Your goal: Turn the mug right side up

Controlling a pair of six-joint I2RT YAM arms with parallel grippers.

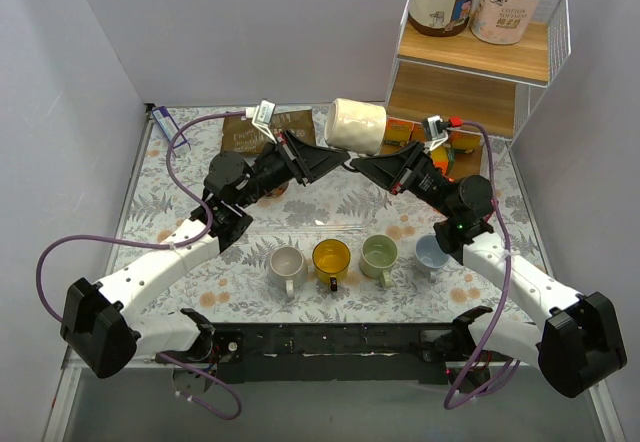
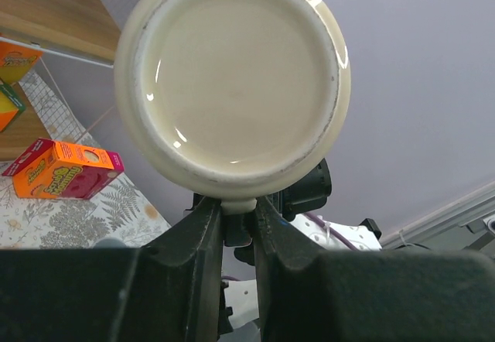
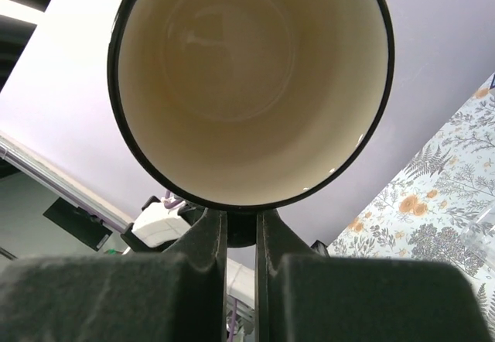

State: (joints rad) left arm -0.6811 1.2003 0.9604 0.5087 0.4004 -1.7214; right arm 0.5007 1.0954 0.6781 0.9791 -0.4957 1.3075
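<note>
Mug [image 1: 357, 125] hangs on its side well above the counter [image 1: 330, 210], mid-flip, with the left fingers [image 2: 203, 243] pinched narrow on its handle and the right fingers [image 3: 206, 240] on it too; next, I'd judge, one must release so the other can swing the mouth upward.

Only 1 word comes close to legible: on the white-wrapped paper roll [image 1: 508, 2] at the upper right of the top view, on the wooden shelf [image 1: 520, 54], dark print seems to read "COTTON"; the smaller lines under it are too fine. The neighbouring roll's label [image 1: 443, 7] is unreadable. The orange box [image 2: 62, 170] at the left wrist view's left edge bears blurred yellow lettering. The brown packet [image 1: 240, 134] on the worktop [image 1: 150, 192] shows pale, illegible print.
</note>
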